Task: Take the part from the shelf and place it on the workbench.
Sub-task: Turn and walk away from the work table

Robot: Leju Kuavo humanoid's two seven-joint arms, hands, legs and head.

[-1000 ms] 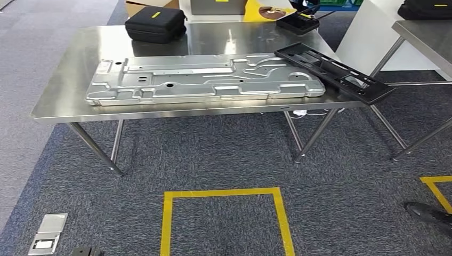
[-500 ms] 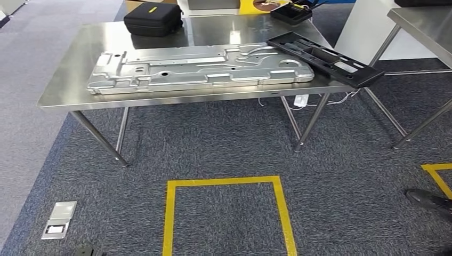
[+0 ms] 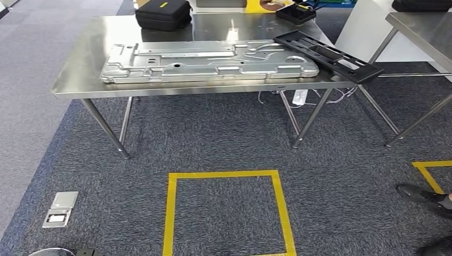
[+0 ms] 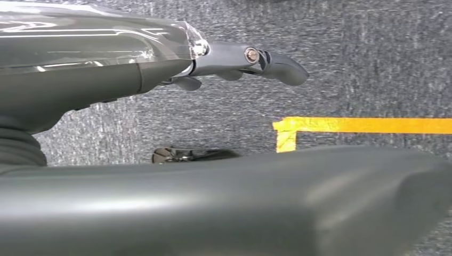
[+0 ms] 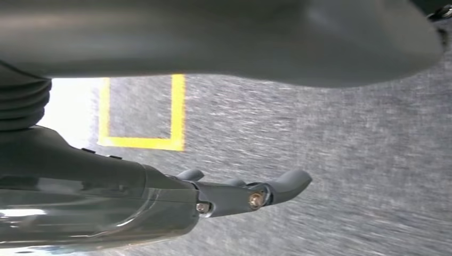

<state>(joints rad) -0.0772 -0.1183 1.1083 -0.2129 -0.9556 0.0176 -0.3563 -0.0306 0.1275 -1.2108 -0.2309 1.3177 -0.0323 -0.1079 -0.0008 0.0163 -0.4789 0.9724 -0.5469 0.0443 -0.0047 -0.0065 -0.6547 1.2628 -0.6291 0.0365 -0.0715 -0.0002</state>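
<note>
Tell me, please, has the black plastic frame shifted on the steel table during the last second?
No. The black plastic frame lies at the same corner of the steel table, angled beside the silver metal panel as before; the whole picture shifted, so the camera moved.

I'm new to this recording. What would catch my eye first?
A long silver stamped-metal panel lies flat along the steel workbench, with a black plastic frame overhanging the bench's right end. On the dark carpet in front, a yellow tape square stands out.
</note>
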